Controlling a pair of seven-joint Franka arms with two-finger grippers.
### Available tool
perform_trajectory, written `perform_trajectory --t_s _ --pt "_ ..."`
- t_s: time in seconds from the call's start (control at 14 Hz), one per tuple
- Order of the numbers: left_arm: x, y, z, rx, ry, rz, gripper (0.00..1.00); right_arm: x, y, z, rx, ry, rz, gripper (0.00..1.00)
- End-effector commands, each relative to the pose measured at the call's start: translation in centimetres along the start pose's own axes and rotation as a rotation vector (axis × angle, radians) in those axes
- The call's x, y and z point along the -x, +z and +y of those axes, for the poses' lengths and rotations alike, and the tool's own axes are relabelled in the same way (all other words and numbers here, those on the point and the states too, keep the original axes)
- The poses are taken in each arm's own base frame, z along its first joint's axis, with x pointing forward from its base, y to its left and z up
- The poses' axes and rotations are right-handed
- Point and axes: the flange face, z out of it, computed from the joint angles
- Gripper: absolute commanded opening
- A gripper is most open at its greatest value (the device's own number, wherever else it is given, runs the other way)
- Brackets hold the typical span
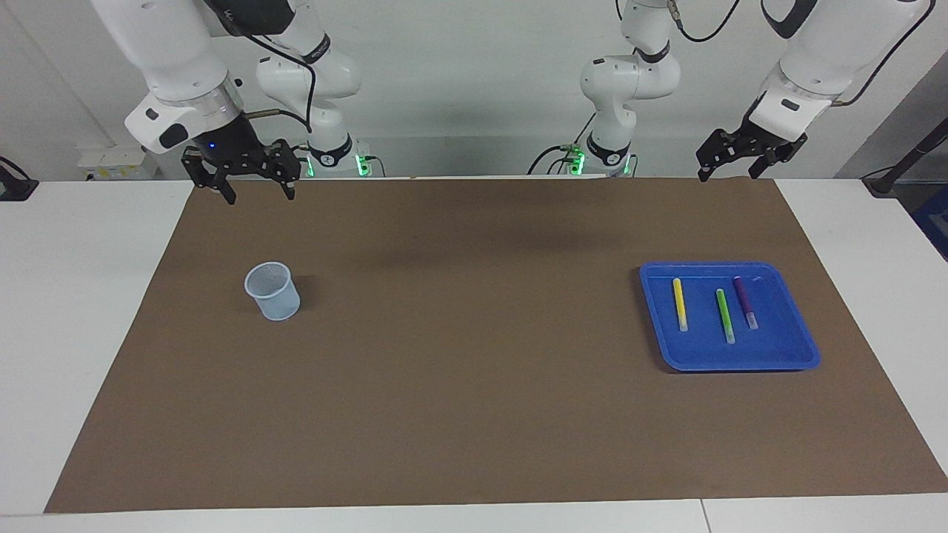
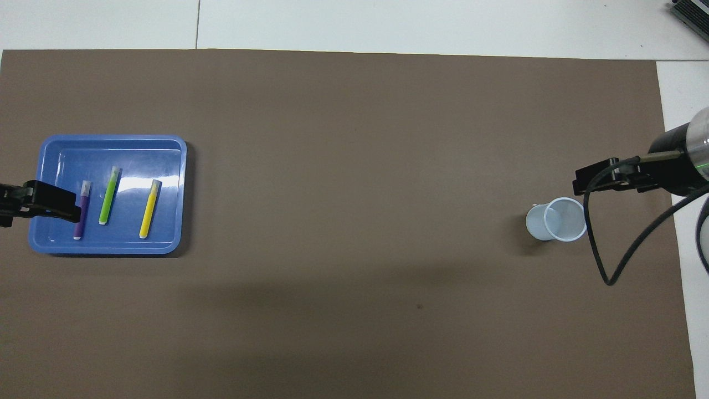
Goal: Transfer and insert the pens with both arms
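Note:
Three pens lie side by side in a blue tray (image 1: 729, 359) (image 2: 111, 145) toward the left arm's end of the table: yellow (image 1: 679, 303) (image 2: 149, 208), green (image 1: 725, 316) (image 2: 109, 195) and purple (image 1: 746, 302) (image 2: 81, 213). A pale plastic cup (image 1: 273, 291) (image 2: 559, 220) stands upright toward the right arm's end. My left gripper (image 1: 729, 175) (image 2: 66, 205) hangs open and empty, high over the tray. At the same height over the mat's other end, my right gripper (image 1: 259, 196) (image 2: 581, 183) is open too and holds nothing.
A brown mat (image 1: 474, 385) covers most of the white table (image 1: 81, 296). A black cable (image 2: 609, 266) loops down from the right arm beside the cup.

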Motion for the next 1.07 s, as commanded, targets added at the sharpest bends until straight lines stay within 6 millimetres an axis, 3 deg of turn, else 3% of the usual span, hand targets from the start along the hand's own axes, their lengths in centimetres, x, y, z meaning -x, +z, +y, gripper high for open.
perform_trajectory --t_s 0.0,0.29,1.0 --pt "0.8 -0.2 0.1 0.001 -0.003 0.001 1.0 0.6 -0.1 0.3 -0.021 0.009 0.015 1.0" --pt "0.8 -0.1 -0.8 0.003 -0.015 -0.004 1.0 0.6 -0.1 0.3 -0.021 0.009 0.015 1.0" --pt "0.9 -0.2 -0.8 0.006 -0.024 0.007 1.0 0.6 -0.1 0.3 -0.021 0.009 0.015 1.0"
